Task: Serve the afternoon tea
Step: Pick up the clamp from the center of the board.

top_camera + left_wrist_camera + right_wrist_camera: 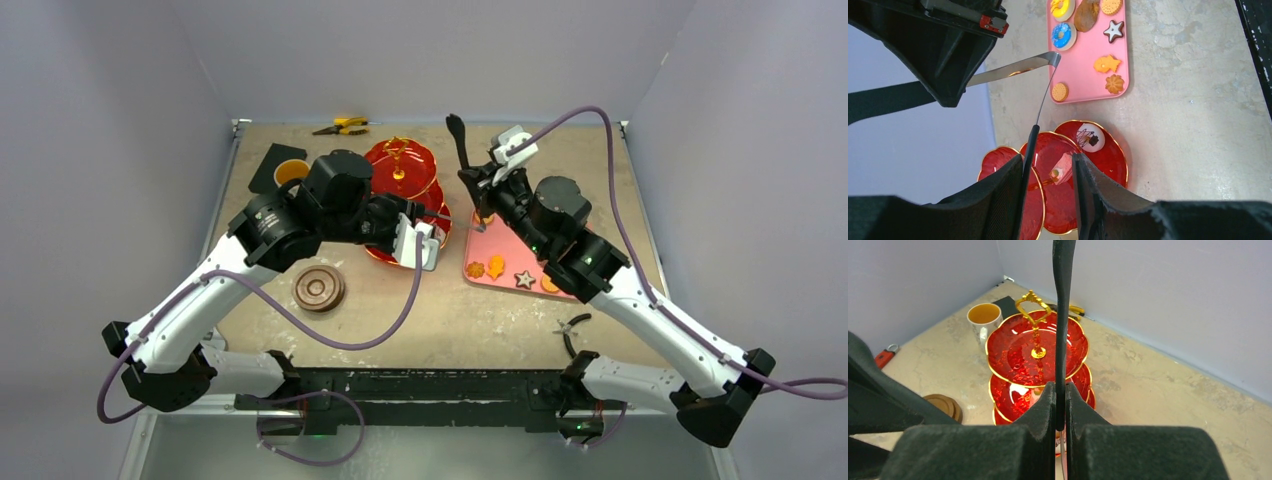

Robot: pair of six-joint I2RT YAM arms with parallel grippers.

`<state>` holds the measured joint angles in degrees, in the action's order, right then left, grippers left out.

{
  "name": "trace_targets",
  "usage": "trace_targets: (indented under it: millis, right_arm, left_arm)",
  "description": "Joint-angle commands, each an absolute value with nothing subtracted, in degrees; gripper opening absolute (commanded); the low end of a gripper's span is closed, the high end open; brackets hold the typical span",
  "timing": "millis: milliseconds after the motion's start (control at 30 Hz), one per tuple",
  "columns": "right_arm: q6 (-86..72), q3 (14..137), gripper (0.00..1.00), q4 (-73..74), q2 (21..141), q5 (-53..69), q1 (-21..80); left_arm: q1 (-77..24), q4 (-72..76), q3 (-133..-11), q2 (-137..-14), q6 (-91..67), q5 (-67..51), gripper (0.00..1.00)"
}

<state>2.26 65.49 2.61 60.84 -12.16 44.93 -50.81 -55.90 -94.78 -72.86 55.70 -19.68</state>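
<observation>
Mottled beige tabletop (480, 322), pale lilac walls (420, 60)

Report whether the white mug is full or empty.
Empty: the mug, upright beside the stand, shows only its bare yellow-orange inside.

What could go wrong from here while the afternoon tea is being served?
The right gripper clamps the black tongs close to the three-tier stand; a swing might tip it. The left gripper sits open right by a pink pastry on the stand and could knock it off.
</observation>
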Motion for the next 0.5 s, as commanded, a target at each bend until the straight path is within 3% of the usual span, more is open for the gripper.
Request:
trace_targets:
  millis: [0,467]
  right_arm:
    - [0.99,69.51,0.0,1.55,60.51,-21.68,37.93]
    - [-3.43,70.05,0.0,3.51,61.41,-21.11,32.63]
  left_arm:
    - [-50.98,-66.54,-93.92,-70.17,53.88,-19.87,0.0]
    - [-50.99,-66.93,-93.42,-69.14,53.31,-20.73,0.0]
